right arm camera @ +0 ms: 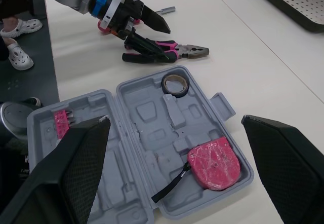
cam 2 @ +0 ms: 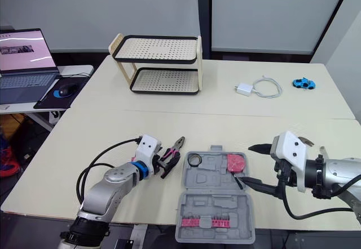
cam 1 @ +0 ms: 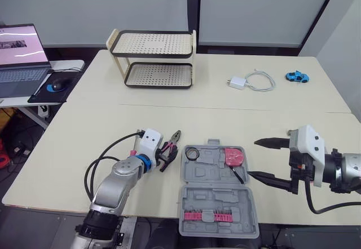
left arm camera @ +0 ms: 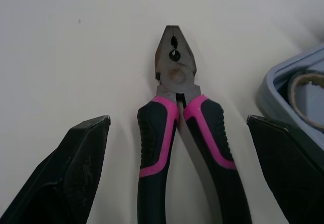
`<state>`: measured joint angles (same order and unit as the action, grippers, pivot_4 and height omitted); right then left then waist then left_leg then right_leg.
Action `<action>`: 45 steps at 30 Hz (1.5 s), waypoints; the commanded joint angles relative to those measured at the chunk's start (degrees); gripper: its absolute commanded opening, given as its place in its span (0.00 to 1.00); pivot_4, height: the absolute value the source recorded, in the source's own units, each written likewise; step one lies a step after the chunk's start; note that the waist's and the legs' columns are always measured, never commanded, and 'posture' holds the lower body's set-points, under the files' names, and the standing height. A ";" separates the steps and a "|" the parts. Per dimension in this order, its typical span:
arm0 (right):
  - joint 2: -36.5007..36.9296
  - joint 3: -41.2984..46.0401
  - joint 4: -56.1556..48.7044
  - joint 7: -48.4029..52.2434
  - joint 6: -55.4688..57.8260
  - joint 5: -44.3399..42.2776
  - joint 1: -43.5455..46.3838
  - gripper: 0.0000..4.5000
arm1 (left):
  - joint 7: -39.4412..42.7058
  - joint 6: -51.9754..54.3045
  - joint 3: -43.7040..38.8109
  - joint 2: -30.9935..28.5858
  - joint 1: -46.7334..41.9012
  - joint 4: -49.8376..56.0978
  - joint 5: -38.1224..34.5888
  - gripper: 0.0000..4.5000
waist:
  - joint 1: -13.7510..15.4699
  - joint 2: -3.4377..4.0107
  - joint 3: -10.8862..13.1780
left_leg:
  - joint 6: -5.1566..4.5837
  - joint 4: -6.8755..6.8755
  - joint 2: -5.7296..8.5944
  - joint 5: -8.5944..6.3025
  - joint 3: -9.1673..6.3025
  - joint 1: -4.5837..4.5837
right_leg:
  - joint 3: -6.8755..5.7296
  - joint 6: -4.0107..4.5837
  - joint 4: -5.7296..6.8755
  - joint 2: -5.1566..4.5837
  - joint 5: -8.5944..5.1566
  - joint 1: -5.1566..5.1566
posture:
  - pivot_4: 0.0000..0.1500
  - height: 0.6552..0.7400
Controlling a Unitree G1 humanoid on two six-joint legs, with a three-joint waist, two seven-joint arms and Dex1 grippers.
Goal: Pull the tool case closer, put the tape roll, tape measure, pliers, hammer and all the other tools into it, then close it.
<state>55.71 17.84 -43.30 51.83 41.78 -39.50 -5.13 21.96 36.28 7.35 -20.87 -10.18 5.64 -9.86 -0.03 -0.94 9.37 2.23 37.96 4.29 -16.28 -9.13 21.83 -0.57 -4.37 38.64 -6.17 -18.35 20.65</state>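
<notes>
While spread wide, left gripper [left arm camera: 177,119] straddles pliers [left arm camera: 175,77] — not touching.

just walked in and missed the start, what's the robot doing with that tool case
The robot is packing the open tool case on the table. The tape roll and tape measure already lie inside. The left gripper is open, a finger on each side of the pliers beside the case. The right gripper hangs open at the case's other side.
</notes>
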 commanded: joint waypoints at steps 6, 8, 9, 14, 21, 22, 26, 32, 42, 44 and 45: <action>-0.23 0.29 -1.98 -0.97 -0.92 -0.60 -0.08 0.99 | 0.81 -0.58 1.47 0.73 -1.88 -2.85 2.78 1.00 | 0.03 0.00 0.00 | 0.00 0.00 0.01 0.00 -0.02 0.00 | -0.01 -0.01 0.00 0.00 0.00 -0.01 | 1.00 1.00; -0.30 0.24 -2.04 -1.20 -0.85 -0.73 -0.01 0.99 | 1.44 -0.27 1.80 0.88 -2.07 -3.18 2.71 1.00 | 0.02 0.00 0.00 | 0.00 0.00 0.01 0.00 -0.01 -0.01 | 0.00 -0.01 0.00 -0.01 0.00 -0.01 | 1.00 1.00; -0.29 0.22 -2.07 -1.24 -0.85 -0.74 0.00 0.99 | 1.67 0.18 1.83 0.98 -2.18 -3.29 2.52 1.00 | 0.03 0.00 0.00 | 0.00 0.01 0.01 0.00 -0.01 -0.01 | 0.00 -0.01 0.00 -0.01 0.00 -0.01 | 1.00 1.00; -0.08 0.15 -2.24 -1.38 -0.88 -0.67 0.09 1.00 | 2.24 2.94 0.94 2.09 -3.02 -4.73 1.32 0.96 | 0.05 0.01 -0.01 | 0.00 0.01 0.01 0.00 -0.02 -0.03 | -0.01 -0.01 0.00 -0.01 0.00 -0.05 | 1.00 1.00; 0.11 0.70 -2.81 -1.83 -0.53 -0.65 -0.45 1.00 | 3.59 4.08 1.45 1.39 -3.12 -5.66 2.12 0.57 | 0.05 0.02 -0.02 | 0.00 0.01 0.02 0.00 -0.04 -0.09 | -0.02 -0.02 -0.01 -0.01 0.00 -0.12 | 1.00 1.00; 0.10 0.84 -2.91 -1.97 -0.45 -0.72 -0.58 1.00 | 3.70 4.07 1.45 1.30 -2.99 -5.50 2.18 0.57 | 0.05 0.02 -0.03 | -0.01 0.01 0.02 0.00 -0.03 -0.10 | -0.01 -0.02 -0.01 -0.01 0.00 -0.13 | 1.00 1.00; -0.03 1.25 -3.28 -2.50 -0.38 -0.80 -1.12 1.00 | 3.97 3.59 0.73 0.66 -2.01 -3.33 2.01 0.57 | 0.03 0.02 -0.03 | -0.01 0.01 0.01 0.00 -0.03 -0.11 | -0.01 -0.02 -0.01 -0.01 0.00 -0.13 | 1.00 1.00; -0.72 1.72 -3.67 -3.96 -0.29 -1.42 -0.90 1.00 | 4.54 2.20 -6.80 -1.01 -2.92 3.60 -1.71 0.57 | -0.04 -0.04 0.01 | 0.00 0.00 -0.01 0.00 -0.06 -0.08 | -0.02 -0.02 0.00 0.00 0.00 -0.07 | 1.00 1.00; -0.38 6.52 -6.48 -5.47 1.05 -2.17 -5.25 1.00 | 37.64 -13.29 4.04 -19.45 -12.28 8.38 -3.97 0.57 | 0.42 -0.02 0.05 | 0.10 -0.02 0.03 0.06 -0.07 0.02 | -0.05 -0.02 -0.19 -0.02 0.00 -0.10 | 1.00 1.00; 0.34 8.24 -8.04 -5.23 1.79 -2.17 -7.42 1.00 | 41.68 -13.59 6.93 -20.01 -15.26 7.04 -3.78 0.57 | 0.33 -0.01 0.05 | 0.08 -0.03 0.04 0.04 -0.04 0.02 | -0.03 -0.03 -0.30 -0.02 0.01 -0.15 | 1.00 1.00; 0.79 9.06 -9.09 -4.87 1.90 -1.88 -8.72 1.00 | 43.78 -13.78 8.45 -20.26 -16.61 6.53 -3.45 0.57 | 0.23 -0.01 0.05 | 0.07 -0.04 0.03 0.04 -0.06 0.03 | -0.05 -0.04 -0.33 -0.01 0.02 -0.15 | 1.00 1.00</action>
<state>55.59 24.23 -49.42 46.28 43.54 -41.31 -13.16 62.35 23.83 14.71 -40.34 -24.90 12.00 -13.11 0.20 -0.96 9.42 2.24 37.91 4.31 -16.27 -9.20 21.86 -0.64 -4.41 38.31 -6.17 -18.33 20.50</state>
